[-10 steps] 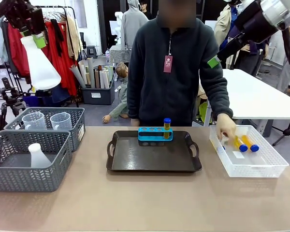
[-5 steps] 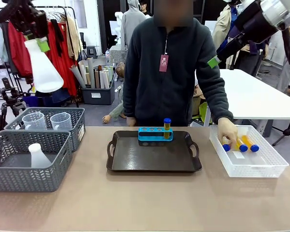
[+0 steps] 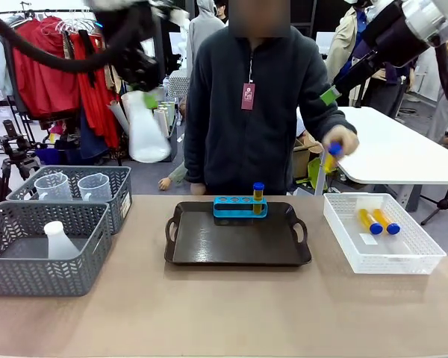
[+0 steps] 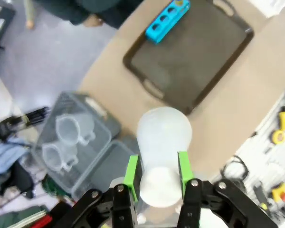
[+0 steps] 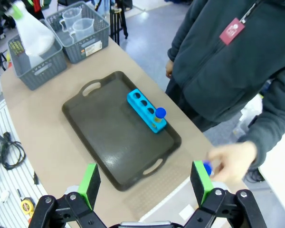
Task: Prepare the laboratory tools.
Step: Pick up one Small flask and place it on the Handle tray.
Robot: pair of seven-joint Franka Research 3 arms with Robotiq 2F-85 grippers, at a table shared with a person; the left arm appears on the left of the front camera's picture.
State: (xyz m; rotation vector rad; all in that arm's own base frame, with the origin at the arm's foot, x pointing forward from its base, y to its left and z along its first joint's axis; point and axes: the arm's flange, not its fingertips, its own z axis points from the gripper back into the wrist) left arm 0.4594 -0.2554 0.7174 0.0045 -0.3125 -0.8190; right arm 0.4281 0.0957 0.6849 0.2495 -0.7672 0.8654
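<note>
at the table's left end, a grey basket (image 3: 37, 276) holds a small flask (image 3: 59, 240); the rear basket (image 3: 122, 201) holds two measuring beakers (image 3: 54, 185). at centre, a dark tray (image 3: 209, 250) carries a blue rack (image 3: 235, 207) with one capped tube (image 3: 258, 194) upright in its right-end slot. two tubes (image 3: 369, 221) lie in the white basket (image 3: 392, 262). above it, the person's hand (image 3: 342, 139) grips a fourth tube (image 3: 332, 153). the left gripper (image 4: 156, 173) is clamped on the conical flask (image 4: 162, 137), high above the table. the right gripper (image 5: 146, 183) stands spread wide apart.
</note>
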